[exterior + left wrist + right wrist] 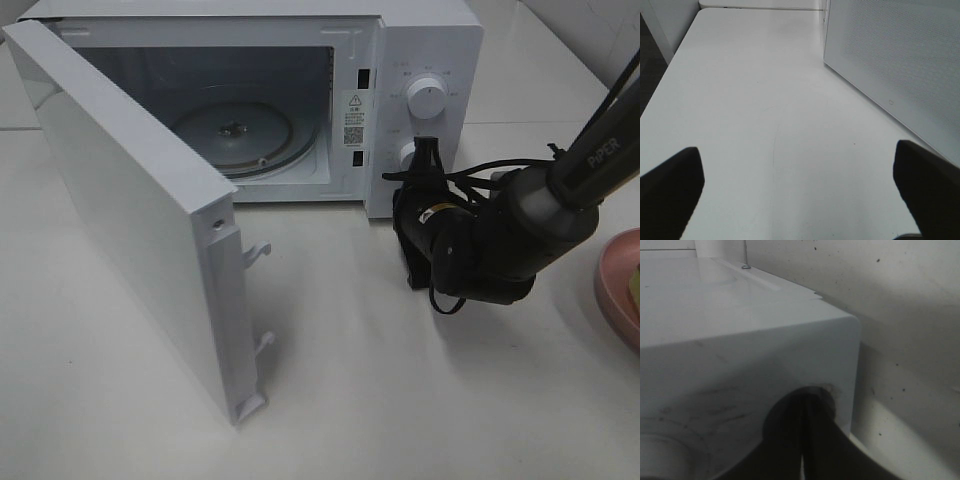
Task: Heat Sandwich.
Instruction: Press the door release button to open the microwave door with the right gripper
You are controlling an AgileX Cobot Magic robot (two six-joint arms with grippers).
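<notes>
- Right claw (428, 150): jaws pressed shut, nothing between them. Tip sits at the microwave's (420, 40) control panel, against or just beside the lower knob (408, 153); contact can't be judged. In the right wrist view the closed fingers (802, 450) point at the panel's corner.
- Left claw (800, 195): spread wide, empty, over bare counter (765, 115), beside the outer face of the open door (900, 60). Not seen from the high camera.
- Upper knob (428, 97) at 12 o'clock of the right claw. Door (120, 220) swung out toward 7 o'clock; glass turntable (235, 130) bare.
- Sandwich (636, 290): only a yellowish sliver at the frame edge, on the pink plate (615, 290), about 4 o'clock of the right claw, well apart. Mostly out of view.
- Handling, my estimate: light, soft, compressible; stacked slices likely to slide on the filling or shed it if tilted. A hard pinch would dent the bread.
- Grip, my estimate: better to take the plate's rim, which is stiff, and carry it level into the cavity; if taking the bread itself, a gentle pinch across two opposite crust edges.
</notes>
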